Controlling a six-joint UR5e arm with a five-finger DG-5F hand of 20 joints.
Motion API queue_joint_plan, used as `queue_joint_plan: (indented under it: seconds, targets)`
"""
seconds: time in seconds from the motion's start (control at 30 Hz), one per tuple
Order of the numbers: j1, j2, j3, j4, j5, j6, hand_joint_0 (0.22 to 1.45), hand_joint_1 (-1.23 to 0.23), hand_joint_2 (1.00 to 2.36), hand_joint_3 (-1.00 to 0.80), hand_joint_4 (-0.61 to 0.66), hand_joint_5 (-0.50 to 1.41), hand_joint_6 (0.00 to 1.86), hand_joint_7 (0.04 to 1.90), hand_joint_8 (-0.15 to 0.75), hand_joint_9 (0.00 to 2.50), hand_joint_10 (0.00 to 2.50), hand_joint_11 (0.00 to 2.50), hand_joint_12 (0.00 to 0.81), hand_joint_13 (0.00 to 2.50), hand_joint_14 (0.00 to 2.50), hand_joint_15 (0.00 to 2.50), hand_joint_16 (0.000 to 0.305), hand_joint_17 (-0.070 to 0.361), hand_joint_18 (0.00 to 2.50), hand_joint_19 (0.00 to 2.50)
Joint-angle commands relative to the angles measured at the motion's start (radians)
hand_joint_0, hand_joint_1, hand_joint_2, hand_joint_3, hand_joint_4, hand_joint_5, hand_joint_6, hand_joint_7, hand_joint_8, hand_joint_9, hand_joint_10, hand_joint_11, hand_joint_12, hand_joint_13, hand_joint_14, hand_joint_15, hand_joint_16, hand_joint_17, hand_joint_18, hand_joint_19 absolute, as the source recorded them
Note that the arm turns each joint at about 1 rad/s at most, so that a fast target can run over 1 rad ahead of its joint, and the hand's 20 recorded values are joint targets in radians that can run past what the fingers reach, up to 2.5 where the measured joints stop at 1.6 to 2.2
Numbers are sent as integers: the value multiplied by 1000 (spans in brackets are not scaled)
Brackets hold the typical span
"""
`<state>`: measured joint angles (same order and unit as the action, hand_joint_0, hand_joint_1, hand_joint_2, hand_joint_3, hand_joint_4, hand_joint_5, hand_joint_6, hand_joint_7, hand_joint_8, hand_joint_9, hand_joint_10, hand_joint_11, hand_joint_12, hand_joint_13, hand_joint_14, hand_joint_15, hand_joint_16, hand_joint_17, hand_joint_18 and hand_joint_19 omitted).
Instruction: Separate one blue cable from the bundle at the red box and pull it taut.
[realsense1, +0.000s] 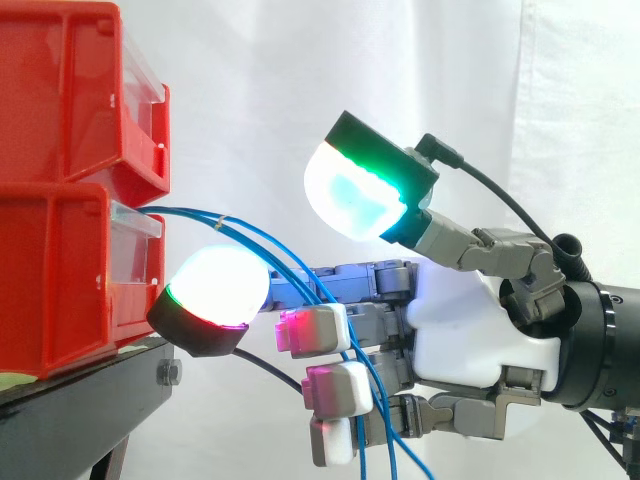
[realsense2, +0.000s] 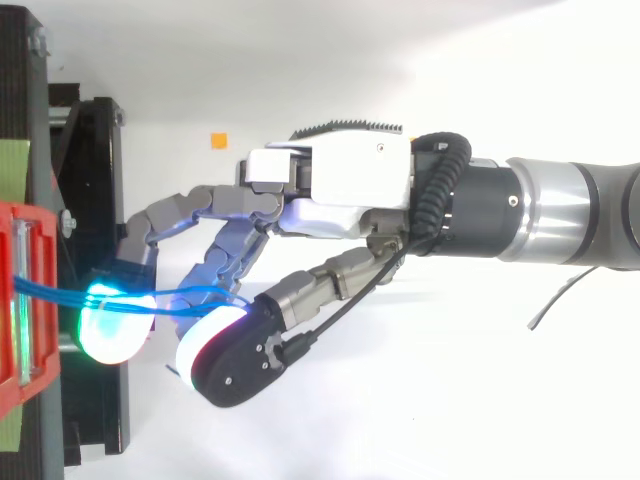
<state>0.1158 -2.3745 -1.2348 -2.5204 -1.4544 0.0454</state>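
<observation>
Side view: two red bins are sitting stacked at the left edge of the frame, the lower red bin (realsense1: 60, 280) resting on a black stand (realsense1: 90, 400) in front of a white curtain (realsense1: 250, 80). A bundle of blue cables (realsense1: 190, 213) is running out from the front of that lower bin at centre left, sloping down to the right and leaving the frame at the bottom centre. The hand (realsense1: 470, 330) is hovering at right of centre with its fingers spread and relaxed, grasping nothing. One fingertip pad (realsense1: 215, 285), glowing white with a red and green rim, is sitting just under the cables beside the stand's edge. The thumb pad (realsense1: 350, 195), glowing green and cyan, is standing well above them. The strands are passing down among the lower, pink-glowing fingertips.

Top view: the arm (realsense2: 560, 215) is lying across the frame from the right edge, the hand (realsense2: 340, 180) pointing left toward the red bin (realsense2: 20, 300) at the lower left. The blue cables (realsense2: 50, 290) are stretching rightward from the bin, crossing a cyan-glowing pad (realsense2: 112, 325) over the black stand (realsense2: 100, 200) and ending near the thumb's white pad (realsense2: 203, 335), which is sitting apart from it. A small orange square (realsense2: 218, 140) is lying on the white surface above the hand.
</observation>
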Motion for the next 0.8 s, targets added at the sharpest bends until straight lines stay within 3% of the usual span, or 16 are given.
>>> queue_joint_plan:
  seconds: [0.0,0.3,0.4,0.77]
  targets:
    - [-8,1,2,0,-11,1,611,-587,1011,-378,180,-162,503,933,200,993,29,1241,318,1140,26,920,44,100,817,804]
    - [-30,0,37,-11,-54,-2,616,-589,1012,-366,164,-155,503,980,167,1064,26,1376,293,1243,27,1097,45,102,874,842]
    - [-34,1,57,-43,-69,-13,624,-599,1014,-348,150,-151,503,1003,160,1082,24,1429,289,1258,27,1135,45,102,876,851]
    - [-33,0,57,-41,-70,-33,640,-608,1018,-278,100,-137,502,1113,129,1172,13,1661,275,1312,26,1233,46,102,906,877]
